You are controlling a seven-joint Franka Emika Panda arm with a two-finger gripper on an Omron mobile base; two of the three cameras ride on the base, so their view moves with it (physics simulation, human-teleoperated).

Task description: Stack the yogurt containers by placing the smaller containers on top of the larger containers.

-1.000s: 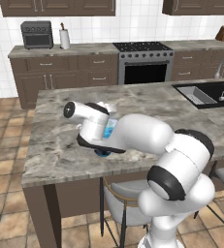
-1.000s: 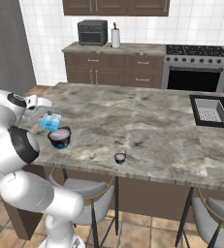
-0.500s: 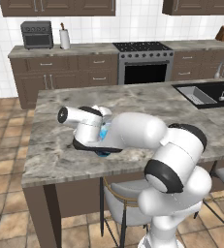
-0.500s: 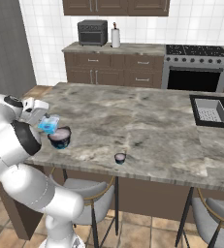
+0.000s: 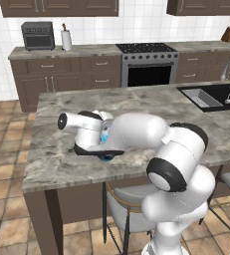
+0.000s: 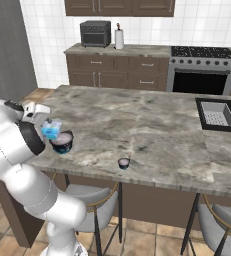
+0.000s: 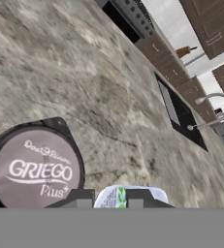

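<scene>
A simulated kitchen held a marble-patterned island counter, grey and veined, with a black sink at its far right end. Near the counter's left front edge sat the wide dark navy yogurt cup, round, its pale lavender lid printed "GRIEGO Plus". The gripper was clamped on the translucent light-blue squarish cup, holding it tilted just above and beside the navy cup's rim. The tiny dark round cup with a pale top stood well apart, near the front edge.
</scene>
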